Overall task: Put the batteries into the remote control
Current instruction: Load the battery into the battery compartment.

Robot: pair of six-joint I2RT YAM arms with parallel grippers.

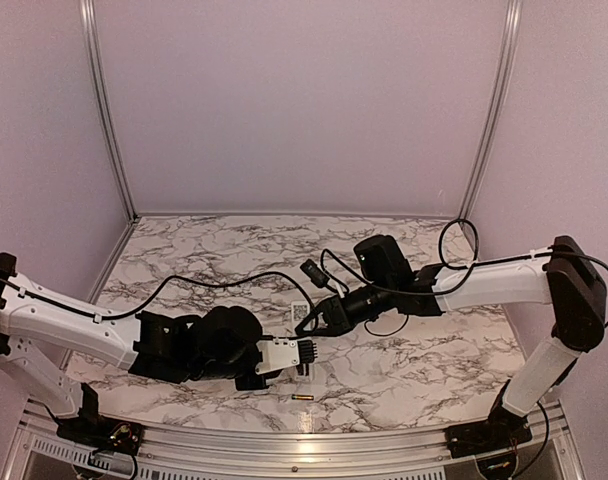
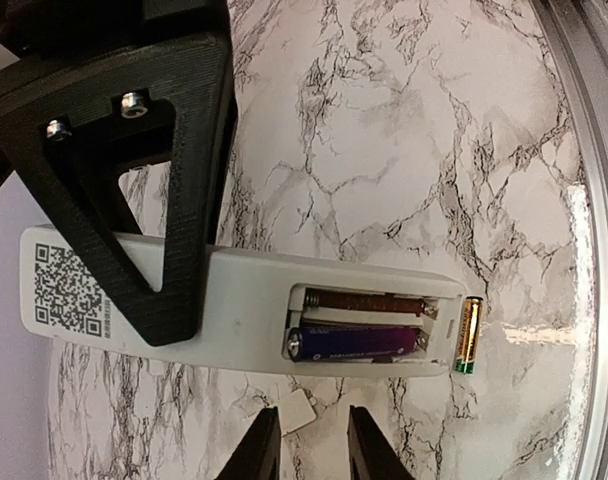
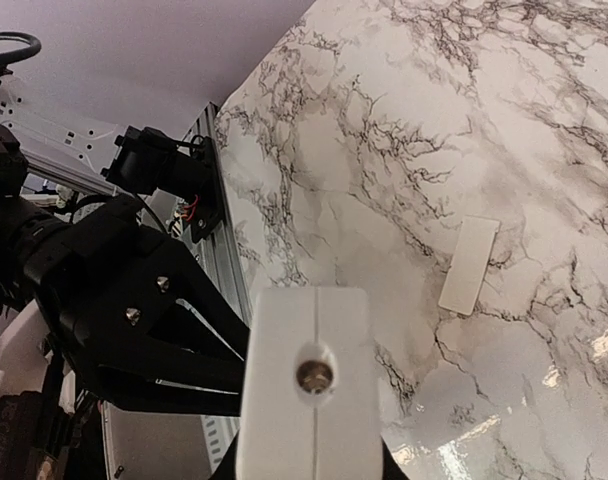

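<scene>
- The right gripper (image 1: 317, 318) is clenched on the QR-code end of the remote control (image 2: 244, 300), which lies back up with its compartment uncovered.
- The left gripper (image 2: 314, 428) hangs at the remote's 6 o'clock in its wrist view, jaws released and empty, above the loose cover (image 2: 296, 410).
- The dark battery (image 2: 359, 343) sits in one bay, so I judge the task half done.
- The other bay looks unfilled. The golden battery (image 2: 469, 335) lies on the table (image 2: 404, 150) at the remote's 3 o'clock, not yet loaded.

Dark battery (image 2: 354, 344) in remote (image 2: 244, 300), golden (image 2: 468, 335) outside
</scene>
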